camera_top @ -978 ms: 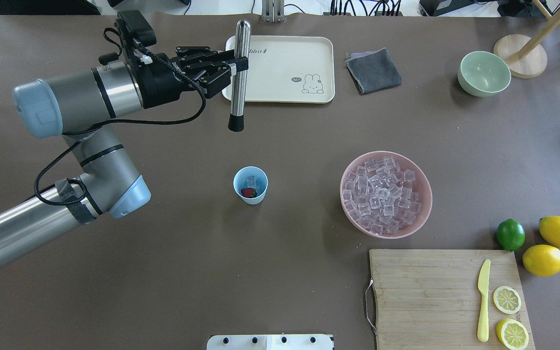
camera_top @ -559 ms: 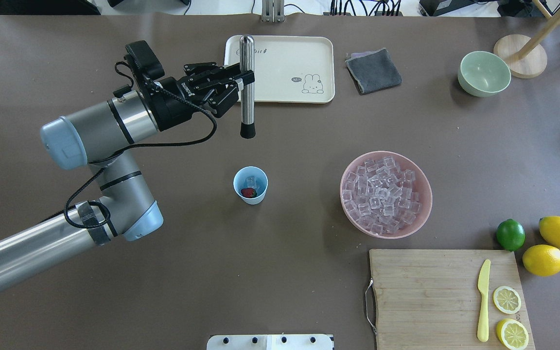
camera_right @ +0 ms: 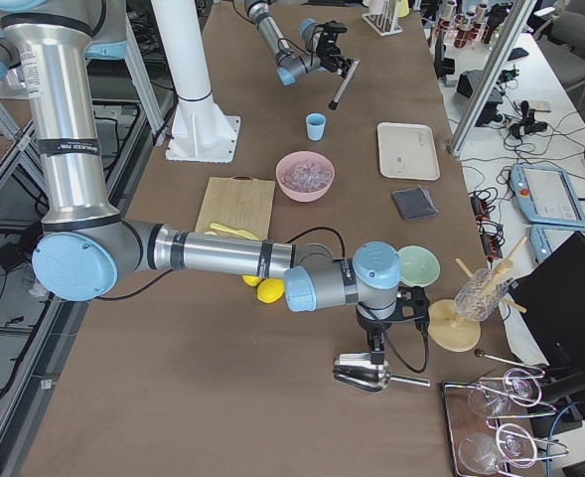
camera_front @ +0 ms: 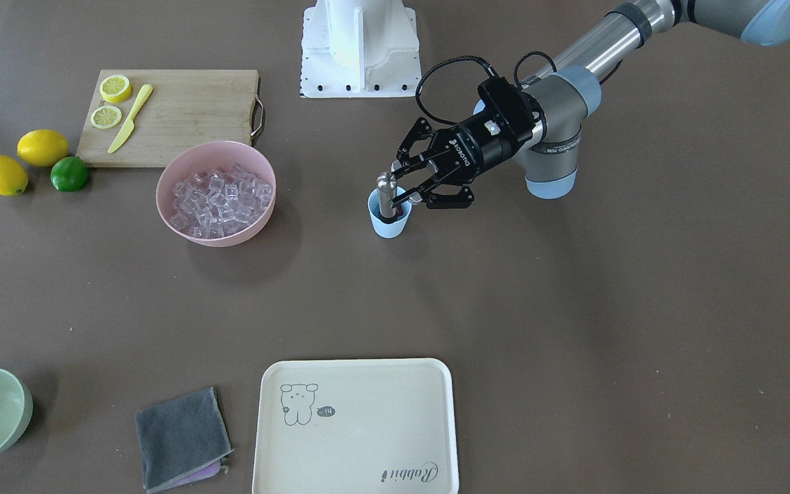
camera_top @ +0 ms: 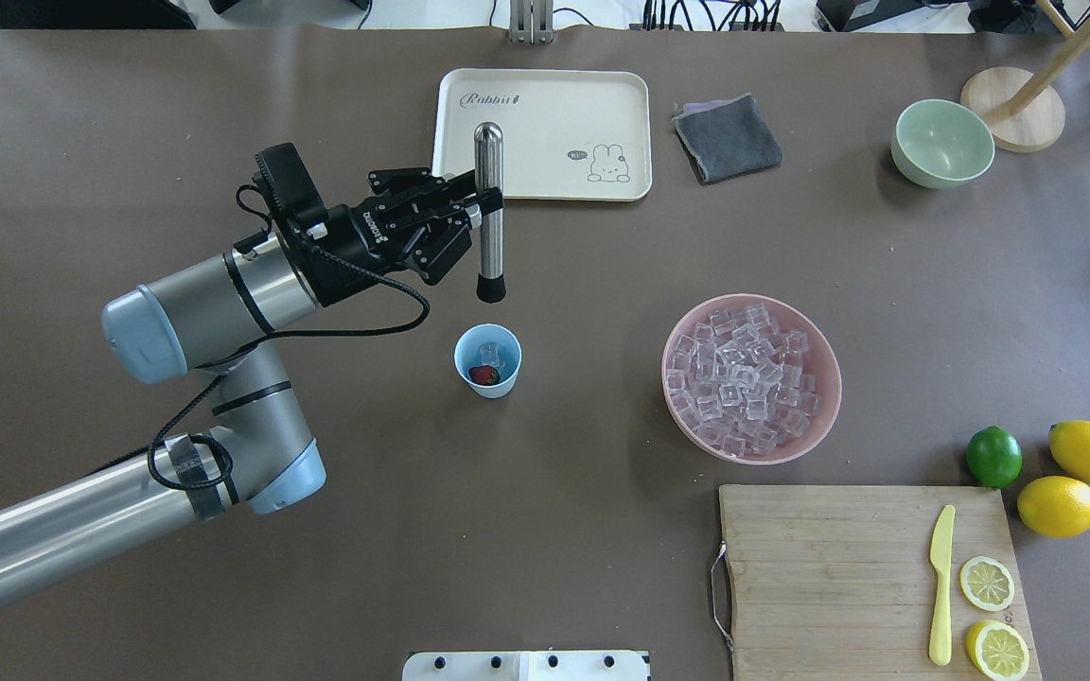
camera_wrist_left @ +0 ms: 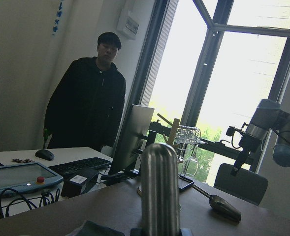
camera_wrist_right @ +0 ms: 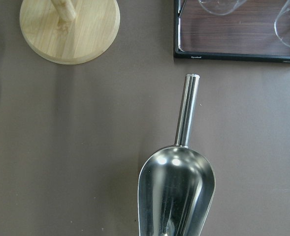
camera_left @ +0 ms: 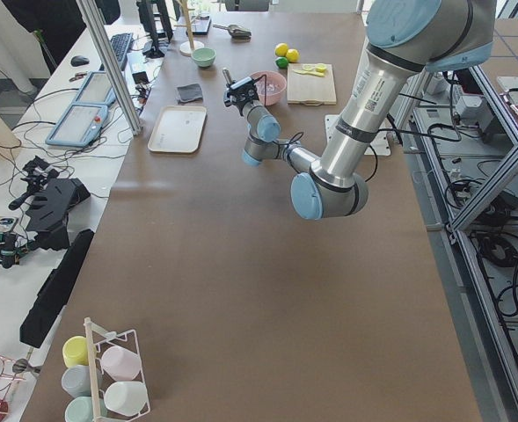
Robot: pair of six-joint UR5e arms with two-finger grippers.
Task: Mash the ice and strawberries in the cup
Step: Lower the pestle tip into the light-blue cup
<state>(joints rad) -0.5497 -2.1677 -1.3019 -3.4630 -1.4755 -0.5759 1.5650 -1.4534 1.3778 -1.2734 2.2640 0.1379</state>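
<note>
**Muddler gripped upright, close by the cup**

Your left gripper [camera_top: 483, 202] has its fingers closed tight on a steel muddler [camera_top: 490, 248], pinching it a little above mid-length. The muddler stands upright, rounded steel end up and black tip down, raised off the table [camera_top: 545, 530]. In the overhead view its tip sits just short of the cup [camera_top: 463, 354], on the tray side. In the front-facing view its lower end overlaps the cup's mouth. You cannot tell from either view exactly how high the tip is above the rim.

The pale-blue cup stands upright on the table, out in the open and left of the pink bowl [camera_top: 827, 407]. Inside it you can see the strawberry [camera_top: 483, 375] lying against the near wall, with a clear ice cube [camera_top: 488, 355] just behind it. The pink bowl holds a heap of ice cubes [camera_top: 744, 378].

Your right gripper [camera_right: 376, 333] hangs over a metal scoop [camera_wrist_right: 177, 191] that lies on the table at the far right end. You cannot tell how its fingers stand.
</note>
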